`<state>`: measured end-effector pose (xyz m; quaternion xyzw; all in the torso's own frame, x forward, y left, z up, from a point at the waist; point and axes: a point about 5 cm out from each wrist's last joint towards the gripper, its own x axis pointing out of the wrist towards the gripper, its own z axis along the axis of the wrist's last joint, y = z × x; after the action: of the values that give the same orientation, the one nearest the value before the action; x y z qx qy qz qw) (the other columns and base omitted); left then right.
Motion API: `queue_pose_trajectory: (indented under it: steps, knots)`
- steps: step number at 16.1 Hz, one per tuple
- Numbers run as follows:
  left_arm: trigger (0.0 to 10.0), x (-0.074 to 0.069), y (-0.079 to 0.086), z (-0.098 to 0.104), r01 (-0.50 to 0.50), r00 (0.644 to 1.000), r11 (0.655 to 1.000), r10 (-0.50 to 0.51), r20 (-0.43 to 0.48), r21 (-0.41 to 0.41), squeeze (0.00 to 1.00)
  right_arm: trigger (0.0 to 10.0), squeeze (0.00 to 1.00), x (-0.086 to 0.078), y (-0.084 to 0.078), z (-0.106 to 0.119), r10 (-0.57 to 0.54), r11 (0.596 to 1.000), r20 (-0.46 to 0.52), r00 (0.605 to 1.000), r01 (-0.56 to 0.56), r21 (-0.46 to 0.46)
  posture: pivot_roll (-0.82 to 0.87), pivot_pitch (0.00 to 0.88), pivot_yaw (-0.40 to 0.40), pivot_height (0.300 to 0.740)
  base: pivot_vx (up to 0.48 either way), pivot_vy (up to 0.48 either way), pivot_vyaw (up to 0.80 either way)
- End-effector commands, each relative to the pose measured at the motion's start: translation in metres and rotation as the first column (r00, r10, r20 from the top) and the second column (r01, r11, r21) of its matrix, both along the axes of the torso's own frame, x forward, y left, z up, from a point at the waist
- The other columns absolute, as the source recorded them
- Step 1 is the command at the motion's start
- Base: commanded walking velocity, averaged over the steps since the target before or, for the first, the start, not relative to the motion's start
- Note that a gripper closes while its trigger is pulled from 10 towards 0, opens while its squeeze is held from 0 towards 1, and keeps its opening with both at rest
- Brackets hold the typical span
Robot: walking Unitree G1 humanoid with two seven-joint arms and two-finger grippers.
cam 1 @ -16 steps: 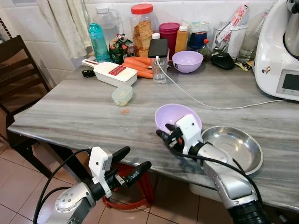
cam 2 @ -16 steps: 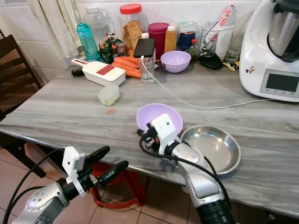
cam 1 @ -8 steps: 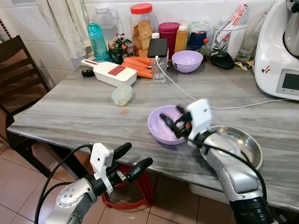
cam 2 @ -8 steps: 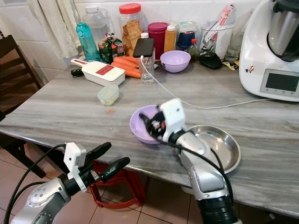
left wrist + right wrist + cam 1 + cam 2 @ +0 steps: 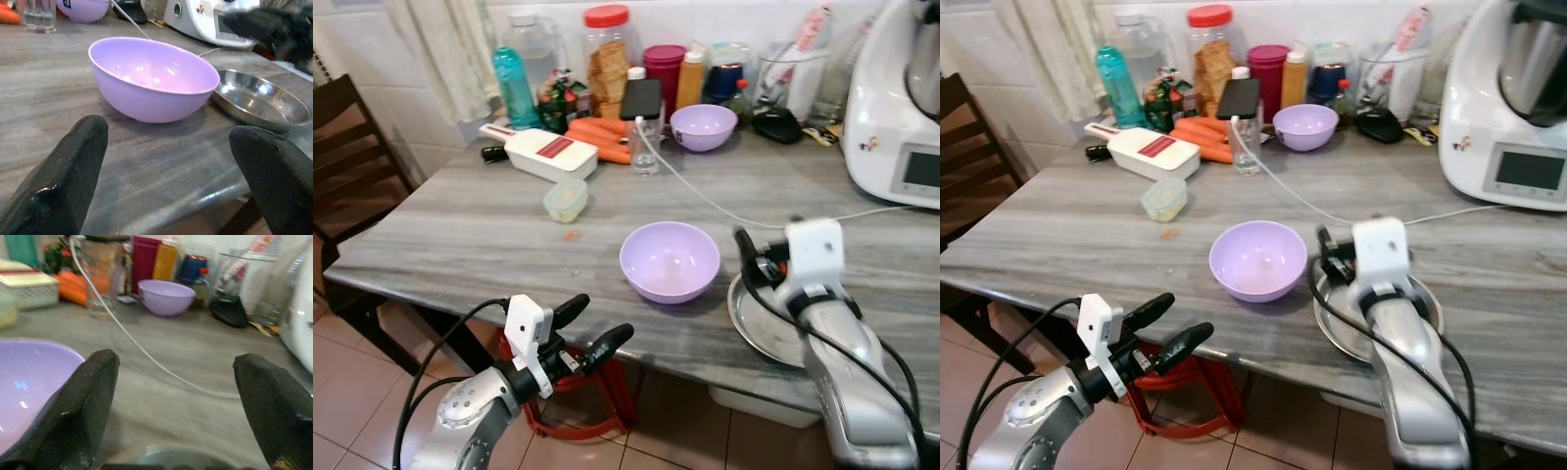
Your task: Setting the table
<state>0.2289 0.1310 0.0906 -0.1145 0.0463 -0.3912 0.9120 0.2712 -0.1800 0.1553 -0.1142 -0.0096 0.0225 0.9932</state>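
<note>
1. Your right gripper (image 5: 751, 257) is open and holds nothing. It hangs over the far rim of the steel plate (image 5: 754, 321), just beside the purple bowl (image 5: 670, 260).
2. The purple bowl stands upright on the grey table (image 5: 460, 235), near the front edge, just left of the steel plate. It looks empty and free of both grippers, so count that one as placed.
3. Your left gripper (image 5: 586, 329) is open too, empty, idle just off the table edge in front of the bowl.
4. Still to do, as a guess: a second purple bowl (image 5: 704, 126) sits at the back among jars and bottles, next to the glass (image 5: 646, 154), not yet brought forward.
5. No cutlery is laid by the plate. The setting looks partly done at best.
</note>
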Motion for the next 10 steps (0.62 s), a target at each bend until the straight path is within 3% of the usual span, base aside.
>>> queue_pose_trajectory:
  steps: [1,5,10]
  knots:
    - [10.0,0.004,0.004,0.002,-0.010,1.000,1.000,0.010,0.015,0.011,0.00,10.0,1.00,-0.007,-0.002,0.003,-0.026,1.000,0.020,0.999,0.026,-0.013,-0.11,0.000,0.103,0.740,0.000,0.000,0.00]
    - [10.0,0.011,0.001,0.005,0.018,1.000,1.000,-0.018,0.019,0.000,0.00,10.0,1.00,-0.020,-0.010,-0.022,-0.100,0.995,-0.138,0.985,0.102,0.009,-0.12,0.000,0.107,0.740,0.000,0.000,0.00]
    - [10.0,0.005,-0.002,0.002,0.107,0.994,0.994,-0.107,-0.026,-0.006,0.00,10.0,1.00,-0.017,0.005,-0.037,0.001,0.991,-0.279,0.960,0.038,0.132,-0.12,0.000,0.106,0.740,0.000,0.000,0.00]
